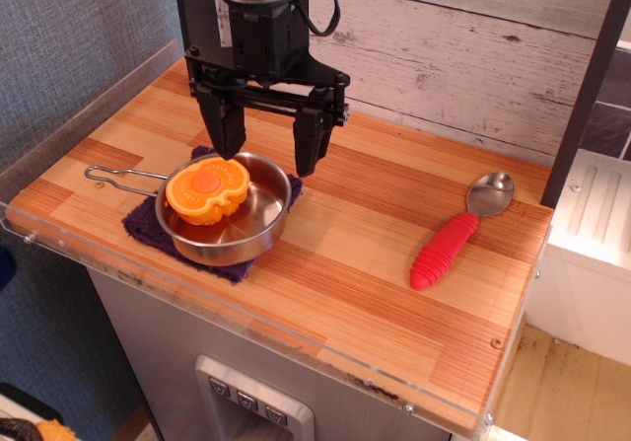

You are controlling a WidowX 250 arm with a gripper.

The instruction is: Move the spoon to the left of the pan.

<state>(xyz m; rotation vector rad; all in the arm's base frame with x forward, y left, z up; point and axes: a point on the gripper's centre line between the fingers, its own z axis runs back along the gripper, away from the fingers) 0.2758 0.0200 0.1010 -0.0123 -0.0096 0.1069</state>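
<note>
— Whitewashed planks back a striped wooden countertop (325,254), right? What's on it?

— Under the black robot claw (269,155) sits a small round shiny steel saucepan (237,226) with a thin wire handle running out to the picture's left. It rests on a dark purple cloth (148,226), and an orange scalloped toy piece (207,190) lies inside it, leaning on the rim.

— And the claw itself?

— Released: its two dark fingers (308,140) stand wide apart with nothing between them, hanging over the far edge of the saucepan. One fingertip is just beside the orange piece; whether it touches the rim, I cannot tell.

— Where's the spoon?

— The spoon with a silver metal bowl and ribbed bright red handle (458,234) lies flat on the counter, well apart from the claw, off to the picture's right and a little nearer the camera. Its bowl points toward the back wall, its handle toward the counter's front edge.
</note>
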